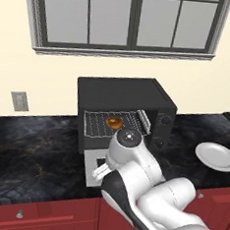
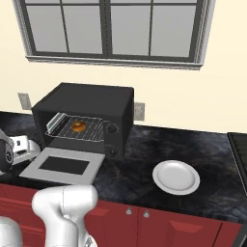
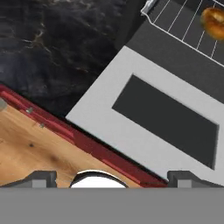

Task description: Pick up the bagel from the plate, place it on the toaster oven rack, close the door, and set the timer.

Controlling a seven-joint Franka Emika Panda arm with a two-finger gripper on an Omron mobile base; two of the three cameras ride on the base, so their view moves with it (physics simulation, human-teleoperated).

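Observation:
The bagel [image 1: 114, 122] lies on the toaster oven rack [image 1: 99, 125] inside the black toaster oven [image 1: 123, 95]; the pair shows again as bagel [image 2: 78, 127] on rack [image 2: 91, 131]. The door [image 2: 62, 165] hangs open, flat over the counter edge, its dark window facing up. The white plate [image 2: 176, 177] sits bare on the counter to the right. My gripper [image 1: 100, 172] hovers above the door's front left corner, apart from it. In the hand view the door [image 3: 109, 127] lies below, the bagel [image 3: 214, 22] is at top right, and my gripper [image 3: 113, 179] is open with nothing between its fingers.
Two dark knobs [image 2: 112, 129] sit on the oven's right panel. Red cabinet fronts [image 2: 159, 217] run below the black stone counter [image 1: 30, 149]. A stove edge [image 2: 239, 149] is at far right. A wall outlet [image 1: 19, 101] and a window [image 1: 128, 19] are behind.

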